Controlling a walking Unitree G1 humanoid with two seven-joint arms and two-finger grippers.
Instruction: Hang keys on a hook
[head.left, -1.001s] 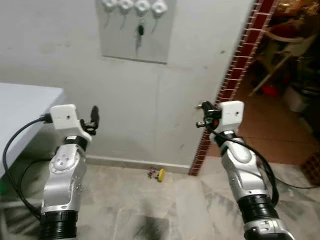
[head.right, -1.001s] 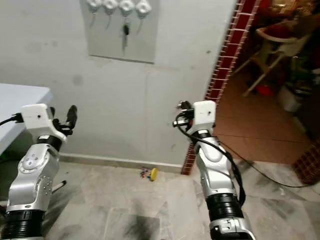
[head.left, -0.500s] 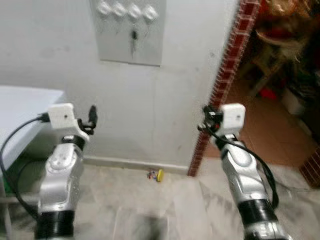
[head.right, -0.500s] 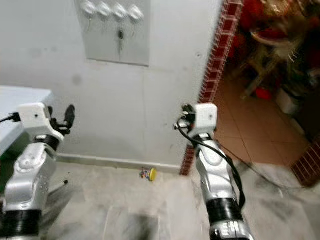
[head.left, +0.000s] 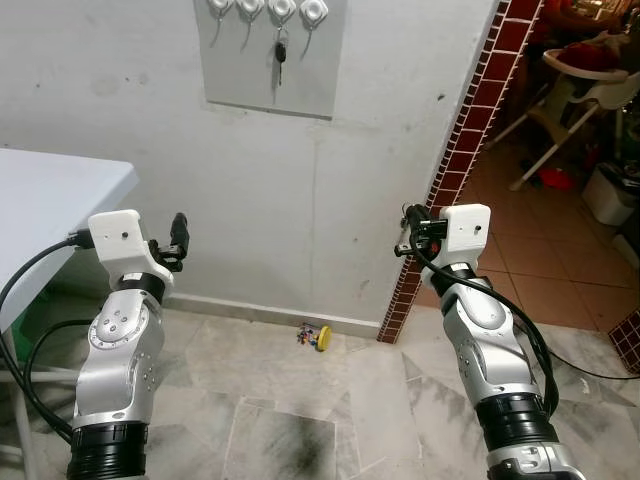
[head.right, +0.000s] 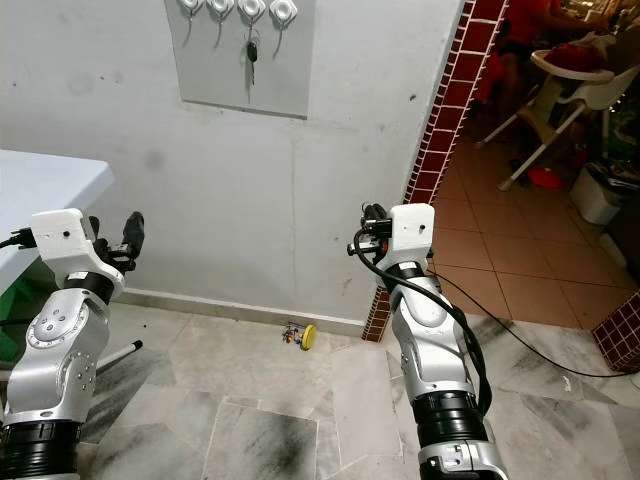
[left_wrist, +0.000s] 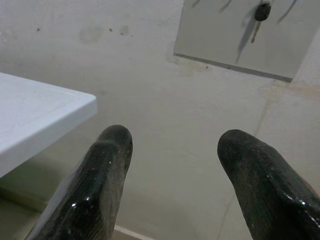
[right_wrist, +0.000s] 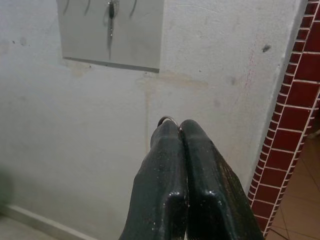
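Right then, both silver arms were raised before the wall. The left gripper (left_wrist: 172, 165) had its black fingers spread apart, holding nothing, beside the white table (head.left: 50, 200). The right gripper (right_wrist: 179, 131) was clenched, a small metal ring (right_wrist: 166, 120) peeking at its tips. Farther off, a black-headed key (head.left: 281, 52) hung from a white hook (head.left: 279, 10) on the grey wall panel (head.left: 310, 70).

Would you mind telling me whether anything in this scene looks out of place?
A small yellow and multicoloured object lies on the marble floor against the wall's foot, well below the grey hook board, where one dark key already hangs.
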